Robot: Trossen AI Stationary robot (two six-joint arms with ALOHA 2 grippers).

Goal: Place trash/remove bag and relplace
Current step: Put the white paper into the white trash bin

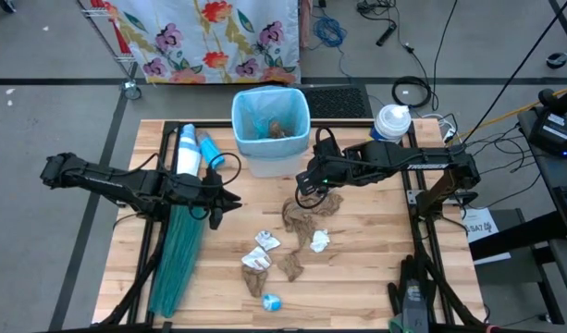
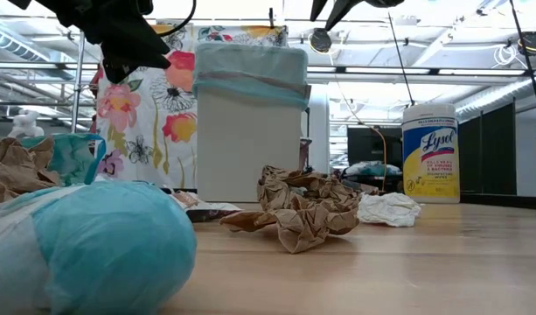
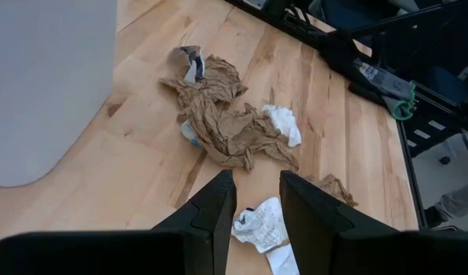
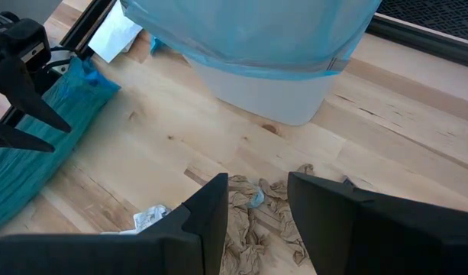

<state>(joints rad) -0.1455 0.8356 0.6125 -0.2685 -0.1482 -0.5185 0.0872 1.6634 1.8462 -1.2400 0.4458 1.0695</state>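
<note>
Two dark robot arms hang over a pale wooden bench strewn with crumpled trash. The right gripper [image 1: 303, 190] hovers with its jaws apart and empty, well above a wrinkled brown paper towel [image 1: 313, 212] near the middle of the bench. The left gripper [image 1: 233, 203] is poised toward the left side, its jaws likewise parted around nothing.

One white rectangular bin [image 1: 271, 129] stands at the far edge, lined with a thin, translucent pale-blue bag [image 4: 273, 34] folded over its rim; at least one brown scrap [image 1: 277, 129] already lies inside. On the boards in front of it, about seven loose pieces can be counted: the large brown towel, two smaller brown wads [image 1: 289, 265], three white paper wads [image 1: 319, 241], and one small round blue wrapper [image 1: 271, 301] near the front edge.

One long, darker teal-green plastic bag [image 1: 177, 253] lies bunched and pleated along the left side. One white cylindrical tub of wipes [image 2: 429, 153] stands at the far right corner, beside the bin.
</note>
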